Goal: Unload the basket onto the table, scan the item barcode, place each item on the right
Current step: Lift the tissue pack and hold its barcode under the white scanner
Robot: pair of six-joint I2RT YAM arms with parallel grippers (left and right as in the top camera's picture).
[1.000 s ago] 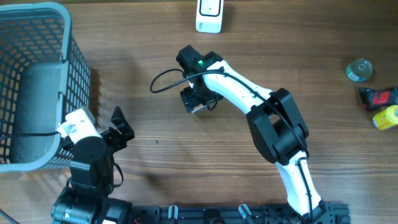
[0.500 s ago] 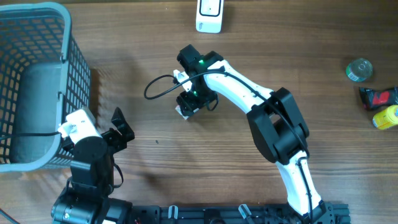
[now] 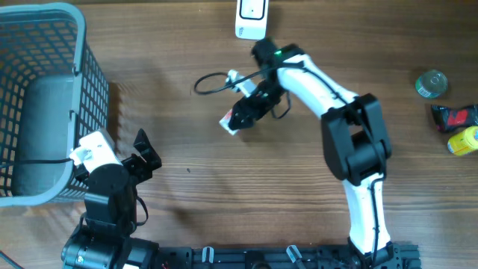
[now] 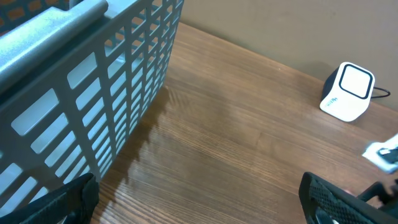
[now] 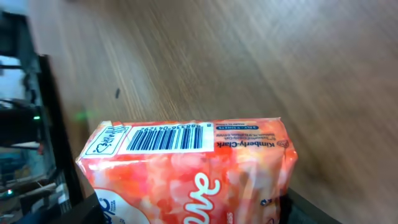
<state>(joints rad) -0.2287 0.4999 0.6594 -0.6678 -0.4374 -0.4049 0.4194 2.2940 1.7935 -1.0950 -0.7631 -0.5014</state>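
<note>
1 item is concerning us: the soft orange-and-pink plastic-wrapped tissue packet [image 5: 193, 171]. The right gripper [image 3: 243, 116] is holding it, with the jaws partly closed against its 2 ends. We are judging the packet to be hanging clear of the brown wooden table [image 3: 224, 194], near the middle.

In the right wrist view, the black-and-white barcode [image 5: 166, 139] is lying along the narrow edge face turned towards that camera. The long axis of that edge is running from 1 finger to the other.

The small white box-shaped scanner [image 3: 252, 19] is standing at the far edge of the table, near the right arm's wrist. The gripper is pointing away from it, towards the near left. The left wrist view is showing the scanner's dark-framed window facing the near side. We are therefore judging that the coming move is turning on swinging the barcode edge round to face that window.

The left gripper [image 3: 143, 157] is standing fully open and empty beside the grey plastic lattice basket [image 3: 45, 97], well apart from the scanner. The right arm is the nearer.
</note>
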